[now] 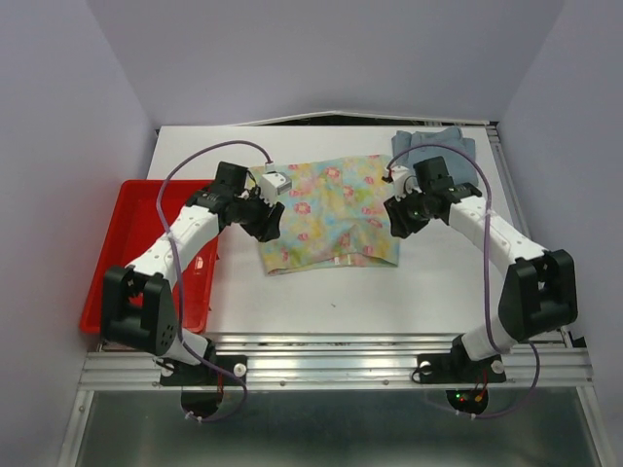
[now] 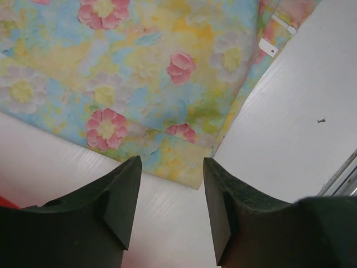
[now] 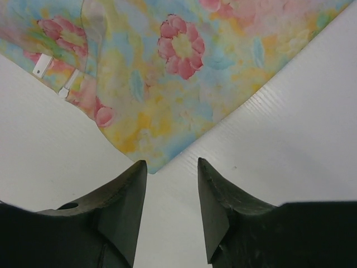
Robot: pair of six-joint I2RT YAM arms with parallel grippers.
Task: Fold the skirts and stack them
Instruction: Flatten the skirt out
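Observation:
The floral skirt (image 1: 329, 212) lies spread out flat in the middle of the white table (image 1: 321, 297). The light blue denim skirt (image 1: 436, 146) sits at the back right, partly behind the right arm. My left gripper (image 1: 273, 222) hovers at the floral skirt's left edge, open, with a corner of the floral skirt (image 2: 139, 72) just beyond its tips and nothing between them (image 2: 172, 167). My right gripper (image 1: 396, 222) stands at the right edge, also open and empty (image 3: 172, 167), a corner of the floral skirt (image 3: 178, 72) lying just past its left fingertip.
A red tray (image 1: 127, 224) sits at the left edge of the table, under the left arm. Grey walls close in the left, right and back. A metal rail (image 1: 331, 362) runs along the near edge.

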